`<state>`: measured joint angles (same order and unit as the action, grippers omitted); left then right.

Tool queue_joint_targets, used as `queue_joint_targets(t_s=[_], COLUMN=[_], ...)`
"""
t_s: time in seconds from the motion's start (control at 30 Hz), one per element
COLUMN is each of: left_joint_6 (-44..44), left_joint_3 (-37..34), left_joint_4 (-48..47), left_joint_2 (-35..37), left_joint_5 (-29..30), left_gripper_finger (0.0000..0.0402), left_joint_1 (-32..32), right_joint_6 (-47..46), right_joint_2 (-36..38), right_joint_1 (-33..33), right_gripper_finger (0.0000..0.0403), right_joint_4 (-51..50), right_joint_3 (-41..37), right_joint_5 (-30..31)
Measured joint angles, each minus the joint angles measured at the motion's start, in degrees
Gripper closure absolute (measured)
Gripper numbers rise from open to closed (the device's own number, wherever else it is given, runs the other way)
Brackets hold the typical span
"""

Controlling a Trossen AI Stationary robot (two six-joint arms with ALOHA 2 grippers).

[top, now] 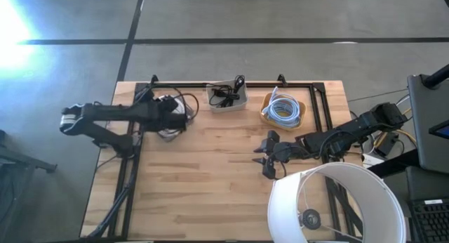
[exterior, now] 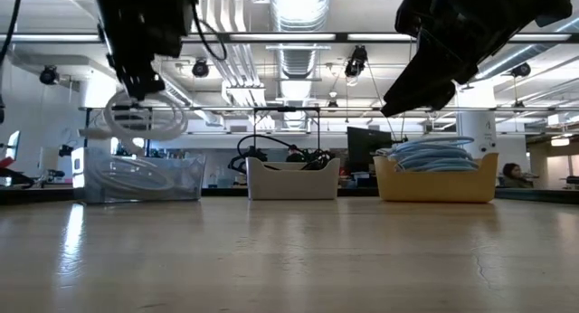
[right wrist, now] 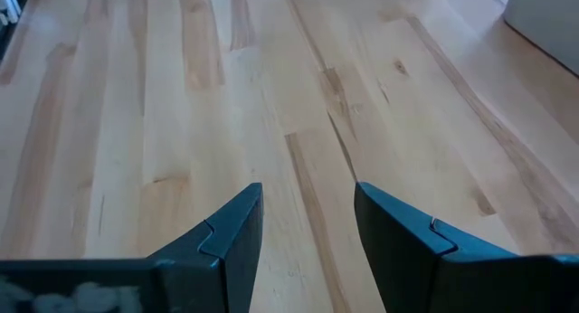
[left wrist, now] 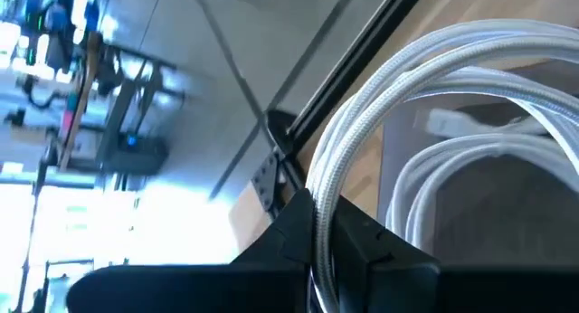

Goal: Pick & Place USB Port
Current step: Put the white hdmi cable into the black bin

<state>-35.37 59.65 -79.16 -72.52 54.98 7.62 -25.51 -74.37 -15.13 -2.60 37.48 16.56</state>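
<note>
**K:** Between the left gripper's (left wrist: 317, 245) fingers: a white braided cable (left wrist: 407, 105), clamped at one strand of its coil. Low view shows the coil hanging under the gripper, clear of the clear bin (exterior: 145, 179) right below it. So the pick looks done, the place not.

**M:** Anything left in that bin?

**K:** Yes, more white loops lie in it, directly beneath the held coil. Bin walls are see-through plastic, glossy. Cable jacket is a woven sheath, matte, fairly stiff; it holds round loops rather than drooping.

**M:** Connector visible?

**K:** One pale flat plug shape shows beyond the gripper in the left wrist view, blurred. Can't confirm it's the USB end.

**M:** Next bins over?

**K:** To the gripper's right, a white tray (top: 228, 99) with black cables tangled in it, opaque sides. Further right, a yellow tray (top: 284, 111) with a light blue coil stacked flat.

**M:** Right arm?

**K:** Right gripper (top: 270, 153) hangs over bare table (top: 210, 194), fingers apart, nothing between them. Dark angular pads, hard plastic by the look. Wood under it is pale planks with visible grain, smooth finish.

**M:** Remaining work?

**K:** My read: set the coil down and let go of it. Where exactly, can't tell. A white lampshade-like cylinder (top: 340, 204) sits near the right gripper, at the table edge.
</note>
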Motion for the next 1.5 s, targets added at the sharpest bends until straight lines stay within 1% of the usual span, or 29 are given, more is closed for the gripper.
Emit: queue_joint_targets(t_s=[0.23, 0.37, 0.6, 0.67, 0.73, 1.0, 1.07, 1.2, 1.27, 1.37, 1.5], left_joint_6=[6.69, 6.88, 8.35, 6.67, 5.47, 6.51, 8.02, 11.14, 11.3, 11.5, 11.74], left_joint_3=[-6.95, -8.25, -9.08, -9.11, -9.11, -9.37, -9.68, -10.6, -10.81, -11.05, -11.13], left_joint_4=[13.88, 16.94, 17.15, 17.22, 17.22, 17.2, 17.41, 18.02, 18.34, 18.32, 18.71], left_joint_2=[-0.42, -0.43, -0.43, -0.43, -0.43, -0.43, -0.43, -0.41, -0.41, -0.41, -0.41], left_joint_5=[-1.29, -1.64, -0.93, 0.65, 0.87, 1.25, 0.41, -3.93, -4.22, -4.33, -4.31], left_gripper_finger=[0.0373, 0.0367, 0.0365, 0.0367, 0.037, 0.037, 0.037, 0.0369, 0.0369, 0.0359, 0.0332], left_joint_1=[7.53, 9.98, 10.95, 11.03, 11.06, 11.15, 11.17, 11.17, 11.13, 11.17, 11.14], right_joint_6=[-0.95, -1.1, -1.08, -1.1, -1.1, -1.08, -1.1, -1.09, -1.08, -1.06, -1.04], right_joint_2=[0.0, 0.0, 0.0, 0.0, 0.0, 0.0, 0.0, 0.0, 0.0, 0.0, 0.0], right_joint_1=[-0.01, -0.01, 0.0, 0.01, -0.01, -0.01, 0.01, 0.0, -0.01, 0.0, -0.01], right_gripper_finger=[0.0232, 0.0232, 0.0232, 0.0232, 0.0232, 0.0232, 0.0232, 0.0232, 0.0232, 0.0232, 0.0232], right_joint_4=[-0.11, 0.01, 0.04, 0.05, 0.05, 0.21, 0.25, 0.29, 0.29, 0.29, 0.29], right_joint_3=[-1.48, -1.59, -1.61, -1.6, -1.6, -1.6, -1.6, -1.6, -1.62, -1.6, -1.6], right_joint_5=[-0.02, -0.02, 0.0, 0.0, 0.0, 0.0, 0.0, 0.0, 0.0, 0.0, 0.0])
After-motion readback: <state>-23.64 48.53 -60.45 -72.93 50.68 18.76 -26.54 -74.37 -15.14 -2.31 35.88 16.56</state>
